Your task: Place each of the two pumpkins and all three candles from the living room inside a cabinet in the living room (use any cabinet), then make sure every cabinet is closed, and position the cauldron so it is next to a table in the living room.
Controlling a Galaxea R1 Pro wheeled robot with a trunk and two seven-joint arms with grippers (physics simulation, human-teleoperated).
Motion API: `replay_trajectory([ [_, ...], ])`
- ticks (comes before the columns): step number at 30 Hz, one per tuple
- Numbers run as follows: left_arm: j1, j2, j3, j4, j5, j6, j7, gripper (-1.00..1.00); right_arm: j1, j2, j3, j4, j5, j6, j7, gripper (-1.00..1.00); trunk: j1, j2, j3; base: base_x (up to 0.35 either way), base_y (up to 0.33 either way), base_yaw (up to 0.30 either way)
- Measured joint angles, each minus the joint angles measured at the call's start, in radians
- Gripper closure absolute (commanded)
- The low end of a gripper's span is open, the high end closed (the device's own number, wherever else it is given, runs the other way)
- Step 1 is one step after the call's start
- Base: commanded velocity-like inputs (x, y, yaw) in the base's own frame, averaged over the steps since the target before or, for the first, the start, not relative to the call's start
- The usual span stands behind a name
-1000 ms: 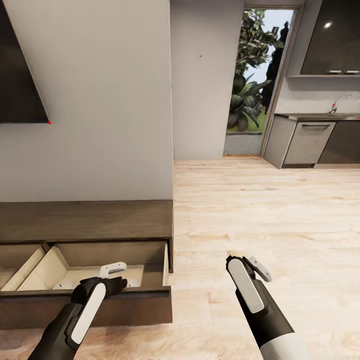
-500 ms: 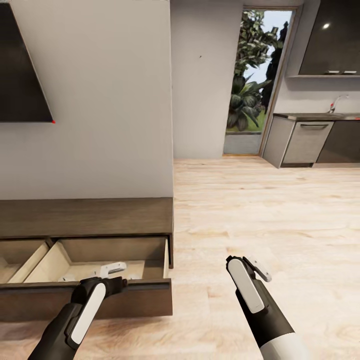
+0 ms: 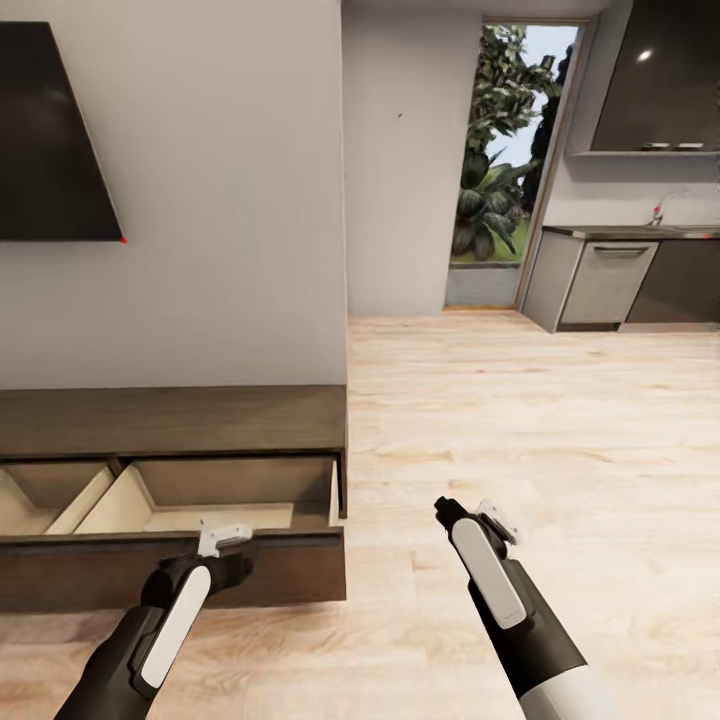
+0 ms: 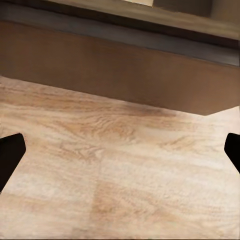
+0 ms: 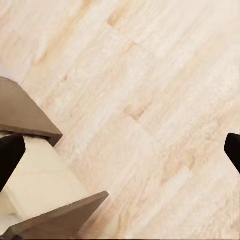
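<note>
Dark-brown wood, head view: the cabinet (image 3: 170, 420) runs low along the white wall at the left, its end drawer (image 3: 200, 570) pulled out, pale beige compartment showing nothing inside
Left gripper (image 3: 222, 538): hovers just at the drawer's front edge; whether its jaws are apart I cannot tell here
Right gripper (image 3: 480, 515): over bare plank floor (image 3: 520, 420), well apart from the cabinet
Background: black wall screen (image 3: 50, 140), doorway with plants (image 3: 500, 160), grey kitchen units (image 3: 610, 285)
Left wrist view: drawer front (image 4: 120, 70) above pale floor; dark fingertips (image 4: 10, 155) at both edges, jaws spread wide, empty
Right wrist view: open drawer corner (image 5: 45, 190) beside floor; fingertips (image 5: 10, 155) wide apart, jaws empty
</note>
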Motion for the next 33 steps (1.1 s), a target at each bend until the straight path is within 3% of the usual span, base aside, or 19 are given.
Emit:
replay_trajectory([
  [6,0.000,0.000,0.000,0.000,0.000,0.000,0.000,-1.00,0.000,0.003,0.006,0.000,0.006,0.064,0.086,-1.00,0.000,0.000,0.000,-0.250,0.000,0.000],
  [18,0.000,0.001,0.001,0.000,-0.002,0.000,0.000,-1.00,0.000,0.004,0.005,0.005,0.007,0.073,0.094,-1.00,0.000,0.000,0.000,-0.223,0.015,0.000],
  [26,0.000,0.003,0.003,0.003,-0.011,-0.001,0.000,-1.00,0.000,0.004,0.008,0.014,0.006,0.073,0.100,-1.00,0.000,0.000,0.000,-0.159,0.220,0.000],
  [33,0.000,0.021,0.005,0.010,-0.014,-0.001,0.000,-1.00,0.000,0.004,0.011,0.017,0.005,0.072,0.105,-1.00,0.000,0.000,0.000,-0.065,0.277,0.000],
])
